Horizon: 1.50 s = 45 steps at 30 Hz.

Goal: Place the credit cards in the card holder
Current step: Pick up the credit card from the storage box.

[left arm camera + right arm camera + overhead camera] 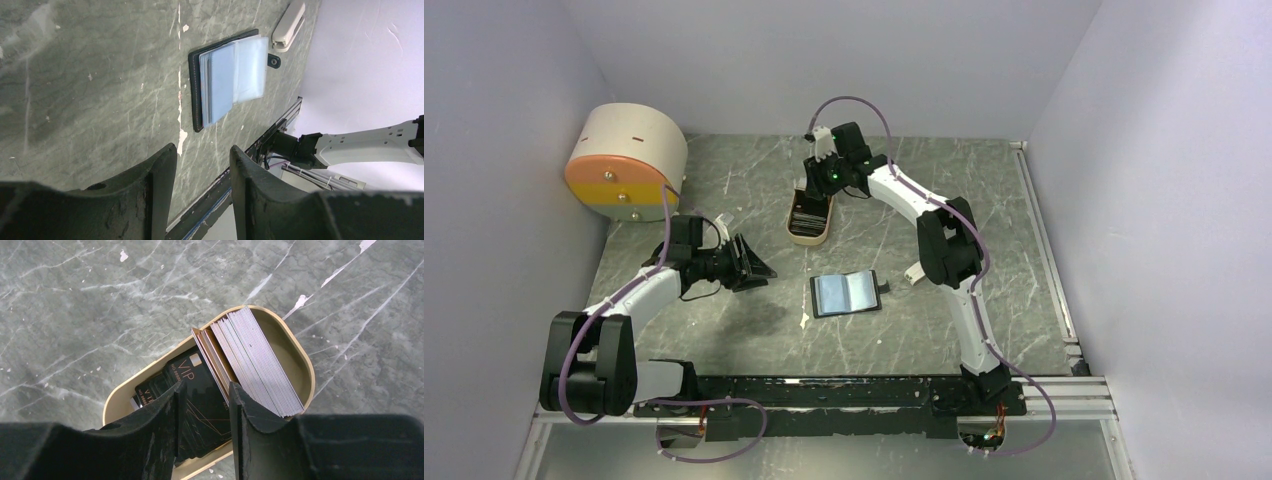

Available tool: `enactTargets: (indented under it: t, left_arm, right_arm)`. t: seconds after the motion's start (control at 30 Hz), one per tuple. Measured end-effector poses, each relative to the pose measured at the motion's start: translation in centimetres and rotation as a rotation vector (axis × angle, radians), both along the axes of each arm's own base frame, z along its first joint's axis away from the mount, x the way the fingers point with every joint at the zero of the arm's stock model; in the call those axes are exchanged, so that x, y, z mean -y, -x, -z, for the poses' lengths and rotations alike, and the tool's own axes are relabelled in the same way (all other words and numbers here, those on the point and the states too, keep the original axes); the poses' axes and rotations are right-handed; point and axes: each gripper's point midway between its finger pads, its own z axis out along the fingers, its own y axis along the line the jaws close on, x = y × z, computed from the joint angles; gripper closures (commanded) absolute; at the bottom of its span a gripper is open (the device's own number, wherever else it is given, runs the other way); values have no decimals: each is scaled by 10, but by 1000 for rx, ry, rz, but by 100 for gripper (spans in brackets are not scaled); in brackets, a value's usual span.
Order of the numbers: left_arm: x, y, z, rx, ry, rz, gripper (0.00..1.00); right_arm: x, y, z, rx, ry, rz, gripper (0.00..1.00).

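beige tray (292, 347) below me, credit cards (255, 360) packed on edge inside it. the black one reads "vip". my right tool (206, 388) hangs over them, jaws parted, nothing pinched yet. my left tool (204, 150), left of the tray, gapes empty. the card holder (846, 293) lies open on the counter (984, 200), nearer me than the tray. danger: tight stack, so i could nip several cards or tip the tray.

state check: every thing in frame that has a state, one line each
card holder: open flat on the table, pockets up
credit cards: in the tray, most stacked on edge, black one lying lower
tray: upright, holding the cards
left fingers: apart, empty
right fingers: apart, over the black card
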Motion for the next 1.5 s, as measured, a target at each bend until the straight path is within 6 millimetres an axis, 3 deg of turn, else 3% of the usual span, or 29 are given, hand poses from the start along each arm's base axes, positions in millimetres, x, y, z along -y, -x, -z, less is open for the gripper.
enactTargets:
  t: [0.87, 1.5]
  left_arm:
    - [0, 0, 0, -3, 2, -1, 51]
    - [1, 0, 0, -5, 6, 3, 51]
  right_arm:
    - [-5, 8, 1, -12, 15, -12, 61]
    - [-21, 16, 4, 121, 192, -15, 62]
